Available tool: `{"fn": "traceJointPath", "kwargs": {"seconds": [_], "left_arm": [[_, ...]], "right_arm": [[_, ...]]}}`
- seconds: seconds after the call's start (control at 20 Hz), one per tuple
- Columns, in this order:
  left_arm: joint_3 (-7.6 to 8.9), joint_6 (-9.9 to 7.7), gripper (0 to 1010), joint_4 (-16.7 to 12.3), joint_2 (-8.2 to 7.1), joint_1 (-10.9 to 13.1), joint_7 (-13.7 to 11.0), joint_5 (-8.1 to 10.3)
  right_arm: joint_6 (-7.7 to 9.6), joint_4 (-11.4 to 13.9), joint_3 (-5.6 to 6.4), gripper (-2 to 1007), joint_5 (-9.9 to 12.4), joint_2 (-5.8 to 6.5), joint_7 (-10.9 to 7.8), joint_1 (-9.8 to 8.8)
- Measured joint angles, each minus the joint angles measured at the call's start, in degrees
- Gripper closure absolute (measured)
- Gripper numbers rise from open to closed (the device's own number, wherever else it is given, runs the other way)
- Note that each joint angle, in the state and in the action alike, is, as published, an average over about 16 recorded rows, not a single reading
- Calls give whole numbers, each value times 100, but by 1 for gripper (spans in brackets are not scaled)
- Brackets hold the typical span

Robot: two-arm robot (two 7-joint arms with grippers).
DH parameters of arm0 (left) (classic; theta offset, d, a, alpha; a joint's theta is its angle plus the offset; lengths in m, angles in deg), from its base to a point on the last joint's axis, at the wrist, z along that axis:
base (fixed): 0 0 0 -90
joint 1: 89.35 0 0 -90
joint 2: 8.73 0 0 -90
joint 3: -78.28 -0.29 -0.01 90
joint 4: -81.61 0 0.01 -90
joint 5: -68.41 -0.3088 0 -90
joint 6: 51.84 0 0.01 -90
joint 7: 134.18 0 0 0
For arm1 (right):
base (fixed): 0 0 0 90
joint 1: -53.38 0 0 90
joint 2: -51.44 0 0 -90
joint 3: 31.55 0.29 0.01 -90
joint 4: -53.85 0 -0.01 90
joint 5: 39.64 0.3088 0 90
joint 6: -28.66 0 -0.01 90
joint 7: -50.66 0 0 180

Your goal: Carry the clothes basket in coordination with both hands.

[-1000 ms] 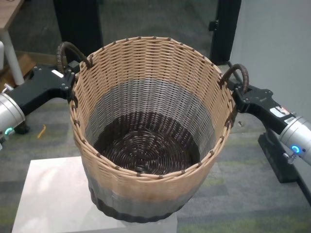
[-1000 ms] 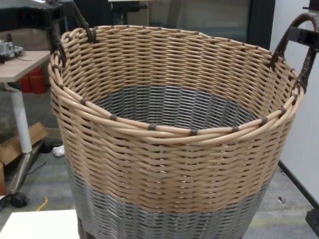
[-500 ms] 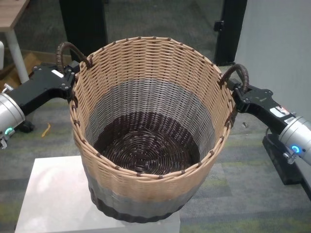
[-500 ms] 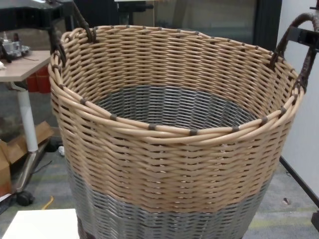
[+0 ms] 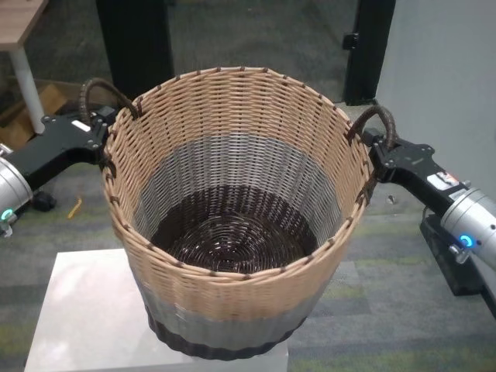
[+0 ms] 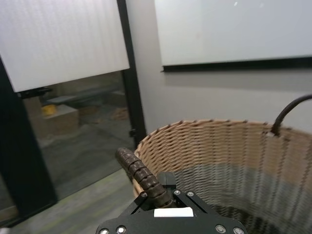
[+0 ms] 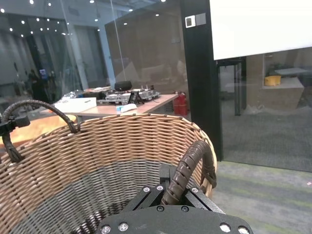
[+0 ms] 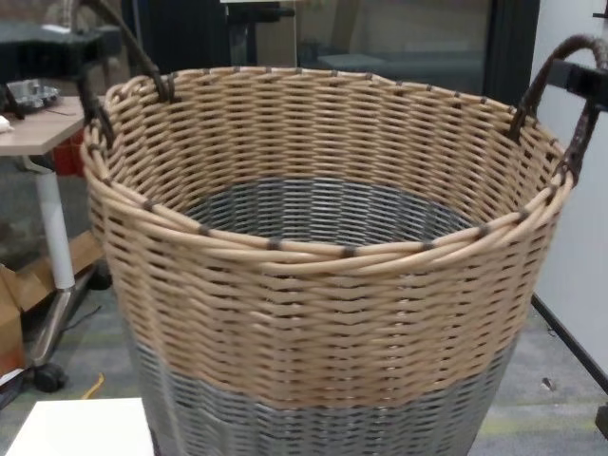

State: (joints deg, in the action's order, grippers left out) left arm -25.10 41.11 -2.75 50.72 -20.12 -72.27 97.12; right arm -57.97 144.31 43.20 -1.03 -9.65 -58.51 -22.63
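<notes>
Now clothes basket (image 5: 232, 225) above white block (image 5: 85, 310); left gripper (image 5: 99, 133), right gripper (image 5: 380, 151) clenched on its handles

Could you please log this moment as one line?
left hand: shut on left handle | right hand: shut on right handle | clothes basket: empty, upright
</notes>
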Motion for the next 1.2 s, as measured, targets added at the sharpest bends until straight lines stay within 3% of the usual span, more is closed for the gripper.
{"fn": "traceJointPath", "kwargs": {"seconds": [0.3, 0.85, 1.2], "left_arm": [[83, 98, 1009, 340, 5, -12, -1, -47], [212, 320, 1009, 919, 68, 6, -11, -213], [276, 471, 1009, 1188, 144, 4, 44, -376]], "right_arm": [[-53, -184, -191, 1001, -358, -148, 5, 68], [-41, -516, -784, 1001, -1046, -543, -176, 260], [-167, -756, -1022, 1001, -1400, -817, -224, 377]]}}
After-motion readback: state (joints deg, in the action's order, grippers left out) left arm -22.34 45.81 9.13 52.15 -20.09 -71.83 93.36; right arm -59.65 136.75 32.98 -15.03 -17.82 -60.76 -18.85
